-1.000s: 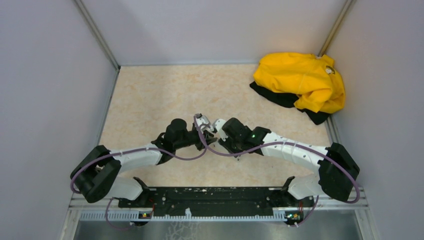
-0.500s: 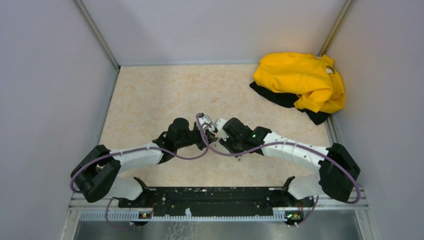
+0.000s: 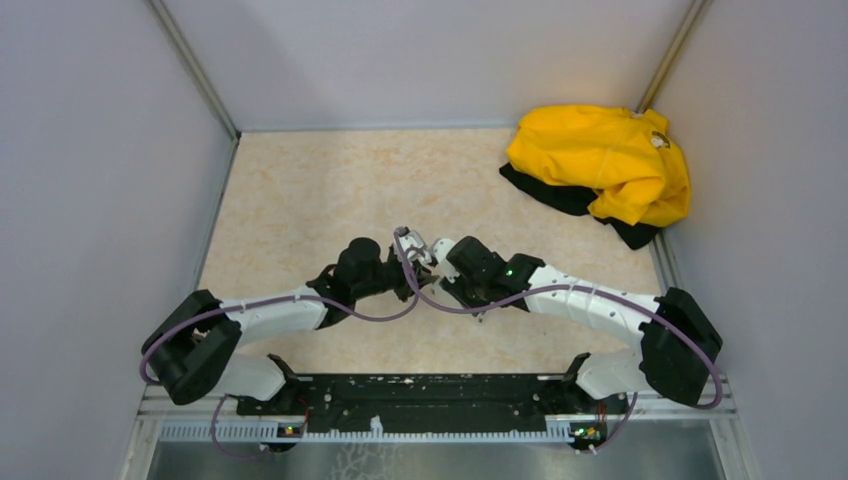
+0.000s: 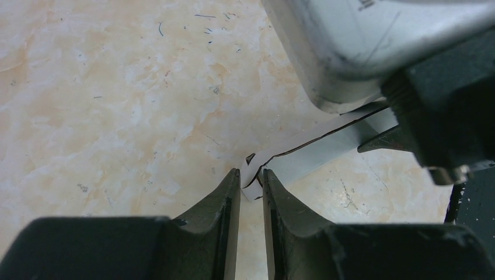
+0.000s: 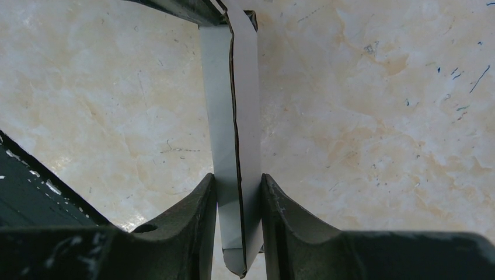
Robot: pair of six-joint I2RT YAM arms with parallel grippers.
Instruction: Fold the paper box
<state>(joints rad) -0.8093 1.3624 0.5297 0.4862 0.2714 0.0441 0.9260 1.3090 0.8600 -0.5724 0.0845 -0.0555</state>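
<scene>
Long narrow box, folded up into shape, at the worktop centre: right fingers clamp one end, left fingers pinch the opposite tab. Room all round; garment in the far right corner. From above, the arms hide most of the box.

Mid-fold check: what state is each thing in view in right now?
paper box: folded up into a long narrow shape, held between both grippers.
left gripper: shut on the paper box's end tab.
right gripper: shut on the paper box's other end.
yellow garment: crumpled in a heap at the table's far right corner, untouched.
</scene>
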